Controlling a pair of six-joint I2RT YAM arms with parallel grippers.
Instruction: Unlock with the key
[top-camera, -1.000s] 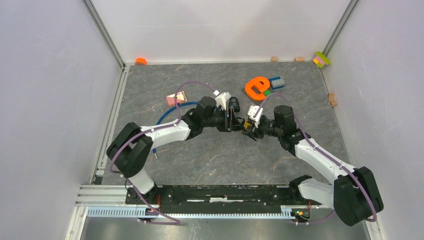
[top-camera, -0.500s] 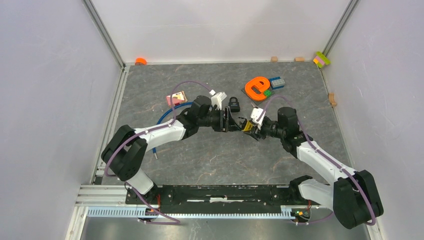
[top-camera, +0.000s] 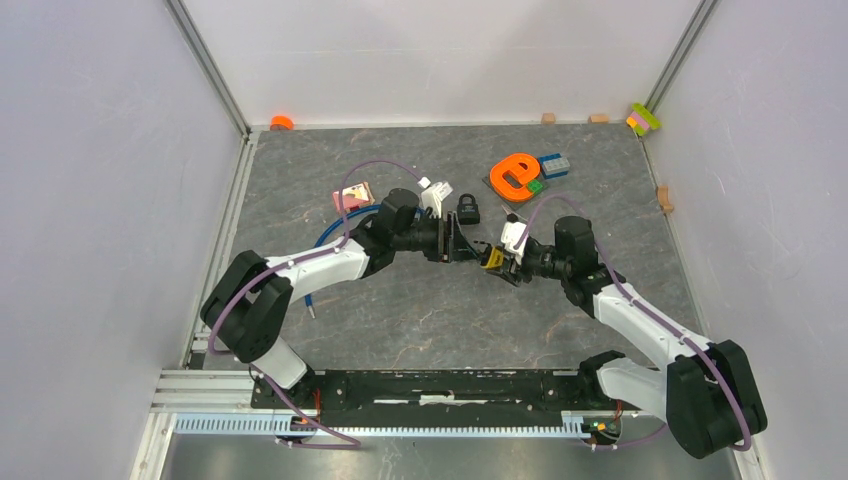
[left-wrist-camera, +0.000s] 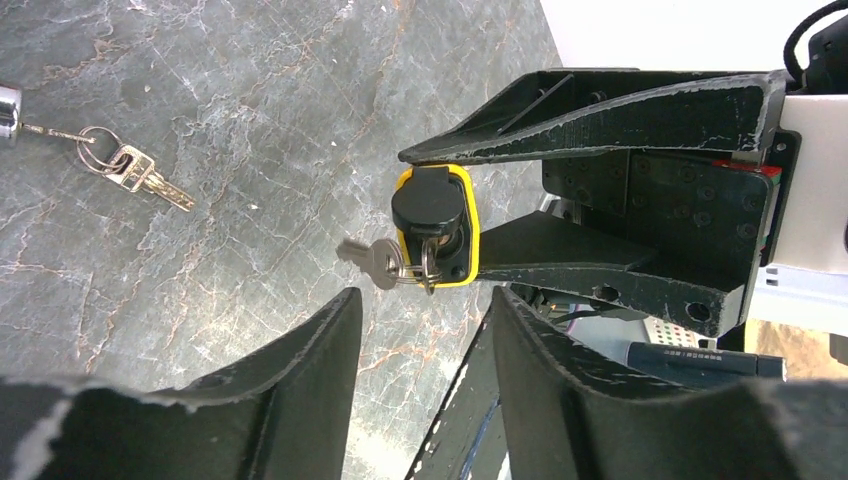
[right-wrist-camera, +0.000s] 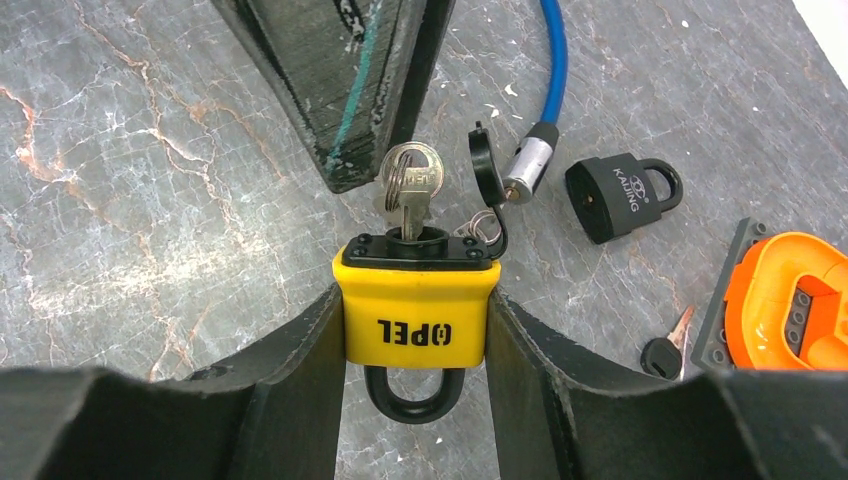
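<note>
One key (right-wrist-camera: 408, 185) in yellow padlock (right-wrist-camera: 415, 325), clamped by right gripper (right-wrist-camera: 415, 300); left gripper (left-wrist-camera: 425, 300) open, facing key.

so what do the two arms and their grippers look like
The left arm and right arm have white links with bulky black joints and a thin purple cable looped along each. The fingers are black, flat, tapered blades with scuffed edges.
</note>
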